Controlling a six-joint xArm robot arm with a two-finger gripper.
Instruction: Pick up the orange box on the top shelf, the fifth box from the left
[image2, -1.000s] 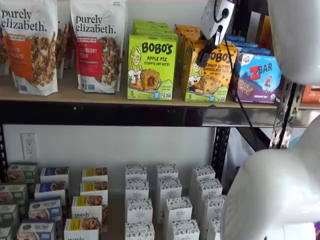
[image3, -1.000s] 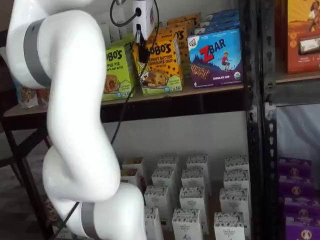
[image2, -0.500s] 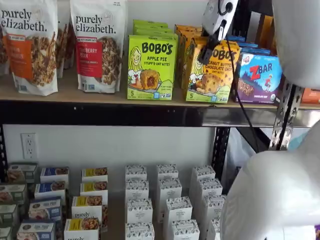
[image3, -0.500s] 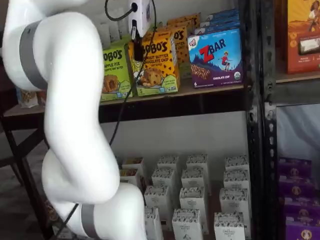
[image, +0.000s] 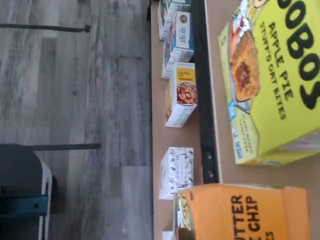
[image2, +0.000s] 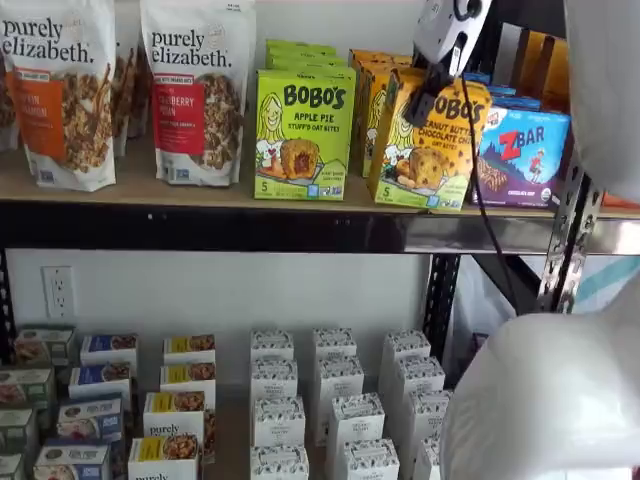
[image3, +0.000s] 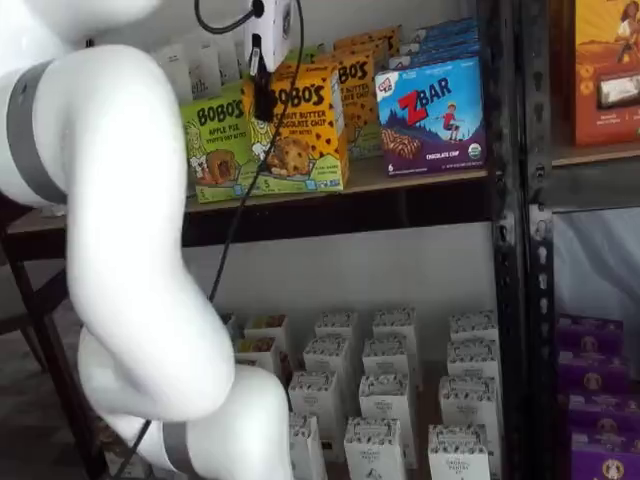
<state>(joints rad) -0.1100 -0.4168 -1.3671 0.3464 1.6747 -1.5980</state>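
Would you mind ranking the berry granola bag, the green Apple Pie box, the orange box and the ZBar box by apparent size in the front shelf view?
1. Berry granola bag, clearly largest.
2. Green Apple Pie box and orange box: alike, so unranked; the orange one sits tilted and pulled forward.
3. ZBar box, smallest, partly hidden.

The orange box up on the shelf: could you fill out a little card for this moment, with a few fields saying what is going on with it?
Item: orange box, Bobo's peanut butter chocolate chip
Place: top shelf, tilted, pulled toward the front rail
Neighbours: green box on one side, blue box on the other
Gripper: gripper shut on the orange box's top edge
Row behind: more orange boxes
Below: small white boxes
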